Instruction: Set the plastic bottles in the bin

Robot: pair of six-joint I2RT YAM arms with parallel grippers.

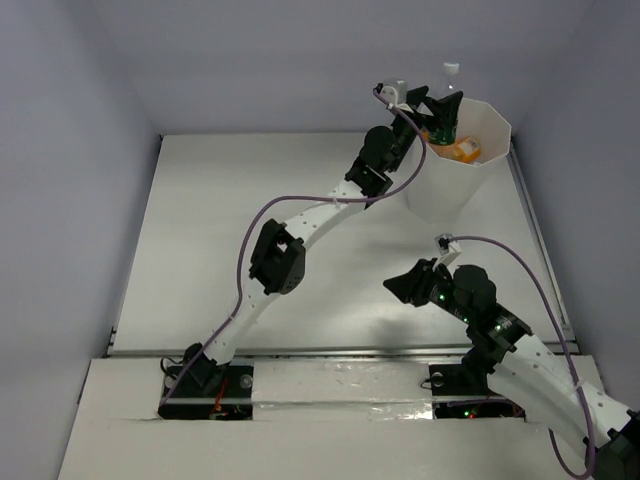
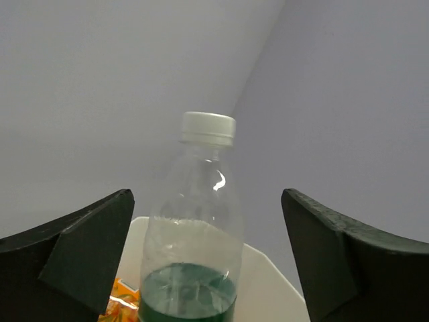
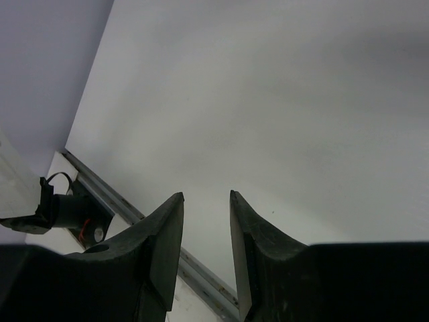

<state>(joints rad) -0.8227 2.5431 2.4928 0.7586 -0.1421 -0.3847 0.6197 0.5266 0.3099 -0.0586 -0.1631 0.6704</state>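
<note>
Our left claw (image 2: 206,196), spread wide, flanks the upright bottle (image 2: 192,228), cap at twelve o'clock, above the bin (image 1: 441,192); our right claw (image 3: 205,198), slightly parted, holds nothing.

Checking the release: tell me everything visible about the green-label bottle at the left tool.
The green-label bottle is clear thin plastic with a white screw cap and a dark green label around its lower body; it looks empty. It stands upright between the left tool's wide-open fingers, a gap on each side, so neither touches it. It is over the white bin, base out of view, so its support cannot be told.
</note>
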